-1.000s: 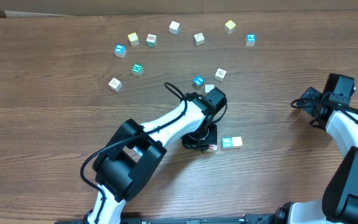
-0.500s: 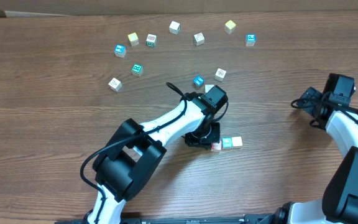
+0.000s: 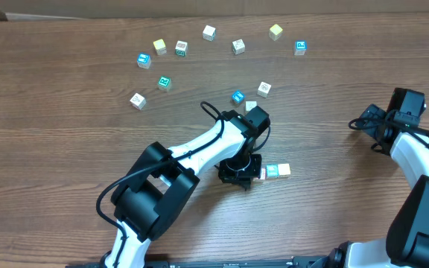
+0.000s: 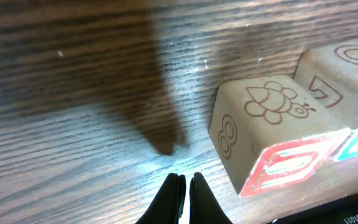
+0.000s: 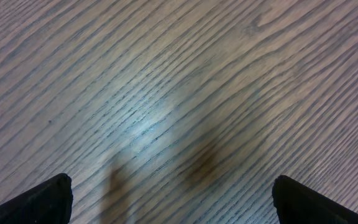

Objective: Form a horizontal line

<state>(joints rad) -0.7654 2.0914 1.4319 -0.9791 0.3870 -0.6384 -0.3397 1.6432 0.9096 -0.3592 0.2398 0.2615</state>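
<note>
**Tabletop and what lies on it**

I'm looking down on a brown wood-grain tabletop [image 3: 58,156]. Loose cubes lie along its far side in a rough arc, each apart from the next. From left to right they are a light-blue cube [image 3: 143,59], a pale-yellow cube [image 3: 159,46], a green-marked cube [image 3: 181,48], a white cube [image 3: 209,32], a grey-white cube [image 3: 237,46], a yellow cube [image 3: 275,31] and a blue-framed cube [image 3: 300,47].

Closer in lie a teal cube [image 3: 164,83], an off-white cube [image 3: 137,100], a bright-blue cube [image 3: 237,97] and a cream cube [image 3: 264,88].

Near the middle, the horizontal line [image 3: 274,171] lies flat. I can make out three touching cubes, with the red one at the left end. In the left wrist view, its red-faced cube [image 4: 272,143] sits square on the grain, touching its neighbour.
</note>
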